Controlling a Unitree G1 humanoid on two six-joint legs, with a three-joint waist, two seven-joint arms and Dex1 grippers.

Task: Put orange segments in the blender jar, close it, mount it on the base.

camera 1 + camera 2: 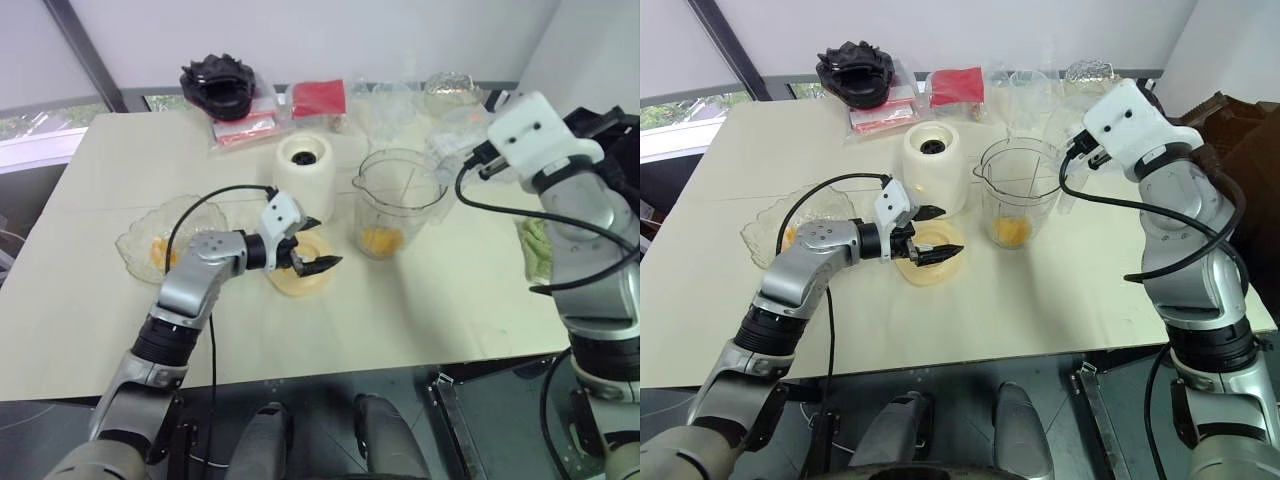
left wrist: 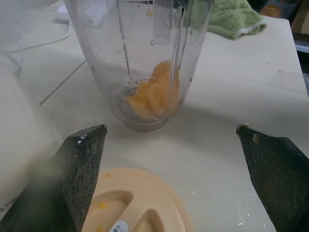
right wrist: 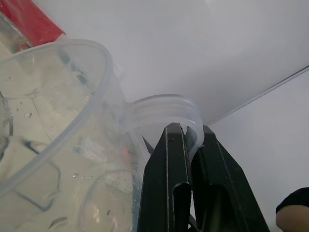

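While your right tool [image 3: 186, 145] is clenched on the handle of a clear plastic jug, the blender jar [image 1: 400, 200] stands upright on the desk [image 1: 450, 300] with orange segments [image 1: 381, 240] lying at its bottom. Your left tool [image 1: 312, 245] is released, its fingers spread wide just over the flat cream lid [image 1: 297, 270], which lies on the desk. The base [image 1: 303, 175] stands just beside the jar, behind the lid.

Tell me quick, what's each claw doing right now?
Left gripper: open, empty, over the cream lid.
Right gripper: shut on a clear plastic jug's handle.
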